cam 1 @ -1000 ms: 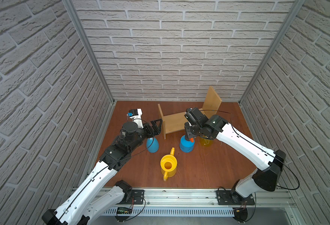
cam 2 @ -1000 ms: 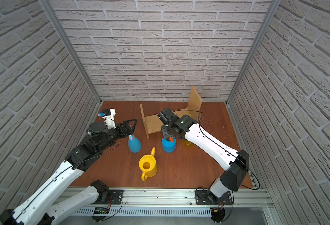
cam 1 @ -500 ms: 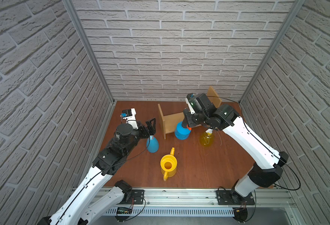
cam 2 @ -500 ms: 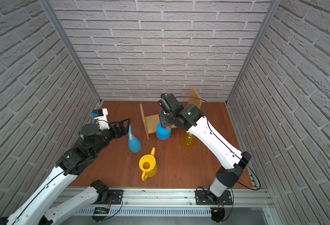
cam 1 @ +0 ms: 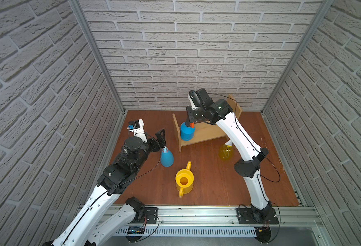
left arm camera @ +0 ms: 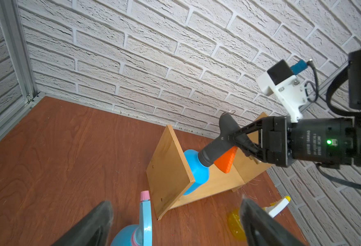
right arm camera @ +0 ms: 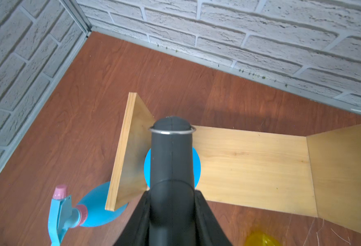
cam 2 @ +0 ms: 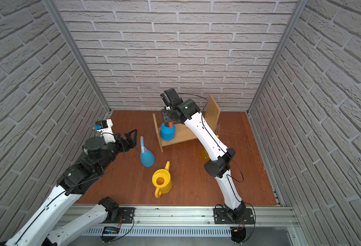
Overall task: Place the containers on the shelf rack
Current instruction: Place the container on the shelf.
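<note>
The blue pump sprayer (cam 1: 187, 133) (cam 2: 167, 133) (left arm camera: 196, 168) stands at the left end of the shelf rack (cam 1: 207, 133) (cam 2: 183, 134) (left arm camera: 171, 170) (right arm camera: 249, 164), close to its short side panel. My right gripper (cam 1: 191, 123) (cam 2: 168, 123) (left arm camera: 239, 141) (right arm camera: 172, 196) is shut on the sprayer's black head. The blue teardrop spray bottle (cam 1: 167, 158) (cam 2: 147, 158) (left arm camera: 128, 236) (right arm camera: 96, 210) stands on the floor in front of the rack. My left gripper (cam 1: 162, 139) (cam 2: 134, 138) (left arm camera: 176, 204) hangs open beside its nozzle, holding nothing.
The yellow watering can (cam 1: 184, 181) (cam 2: 161, 181) stands on the floor near the front. The clear yellow spray bottle (cam 1: 226, 152) (left arm camera: 236, 223) (right arm camera: 260, 239) stands right of the rack's front, partly behind my right arm. Brick walls close three sides.
My right gripper has lifted the blue pump sprayer off the floor and carried it back onto the rack's left end. My left arm has drawn back a little; its gripper stays open.
</note>
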### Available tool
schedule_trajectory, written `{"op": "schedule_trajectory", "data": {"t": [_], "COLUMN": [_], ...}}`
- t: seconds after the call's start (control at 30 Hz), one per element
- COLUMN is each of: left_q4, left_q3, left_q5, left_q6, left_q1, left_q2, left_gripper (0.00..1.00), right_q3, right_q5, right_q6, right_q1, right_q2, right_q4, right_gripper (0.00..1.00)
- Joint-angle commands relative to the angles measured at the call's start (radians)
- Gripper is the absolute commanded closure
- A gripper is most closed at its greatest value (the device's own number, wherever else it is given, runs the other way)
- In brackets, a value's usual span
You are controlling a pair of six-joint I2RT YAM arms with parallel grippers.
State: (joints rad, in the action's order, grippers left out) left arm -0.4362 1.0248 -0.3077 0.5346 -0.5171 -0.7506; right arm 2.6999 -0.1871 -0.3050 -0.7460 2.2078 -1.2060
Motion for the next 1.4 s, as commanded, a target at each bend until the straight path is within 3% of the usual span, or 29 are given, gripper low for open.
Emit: {"op": "schedule_trajectory", "data": {"t": [0.0, 0.2, 0.33, 0.57, 0.8, 0.97, 1.07, 1.13, 1.37], "left_q4": [0.011, 0.016, 0.02, 0.01, 0.002, 0.021, 0.049, 0.069, 0.124], "left_q3": [0.022, 0.039, 0.047, 0.052, 0.053, 0.025, -0.009, -0.041, -0.128], "left_q5": [-0.025, -0.021, -0.007, -0.005, -0.002, 0.009, 0.016, 0.01, -0.024], "left_q6": [-0.025, -0.04, -0.039, -0.039, -0.047, -0.05, -0.044, -0.036, 0.02], "left_q1": [0.008, 0.019, 0.025, 0.028, 0.03, 0.03, 0.03, 0.031, 0.034], "left_q2": [0.006, -0.024, -0.049, -0.055, -0.044, -0.02, 0.002, 0.018, 0.059], "left_gripper": [0.02, 0.02, 0.02, 0.02, 0.02, 0.02, 0.02, 0.02, 0.02], "right_q3": [0.015, 0.014, 0.015, 0.014, 0.006, -0.094, -0.237, -0.421, -1.299], "right_q5": [-0.006, 0.004, 0.031, 0.099, 0.155, 0.216, 0.23, 0.238, 0.283], "right_q6": [0.026, 0.056, 0.057, 0.054, 0.078, 0.13, 0.166, 0.196, 0.233], "right_q1": [0.002, 0.002, 0.0, -0.001, -0.001, -0.001, -0.001, 0.0, -0.001], "right_q2": [0.005, 0.038, 0.054, 0.039, -0.064, -0.21, -0.35, -0.459, -0.9], "right_q4": [-0.023, 0.021, 0.072, 0.117, 0.142, 0.204, 0.255, 0.341, 0.967], "right_gripper": [0.83, 0.75, 0.58, 0.37, 0.09, 0.06, 0.05, 0.04, 0.03]}}
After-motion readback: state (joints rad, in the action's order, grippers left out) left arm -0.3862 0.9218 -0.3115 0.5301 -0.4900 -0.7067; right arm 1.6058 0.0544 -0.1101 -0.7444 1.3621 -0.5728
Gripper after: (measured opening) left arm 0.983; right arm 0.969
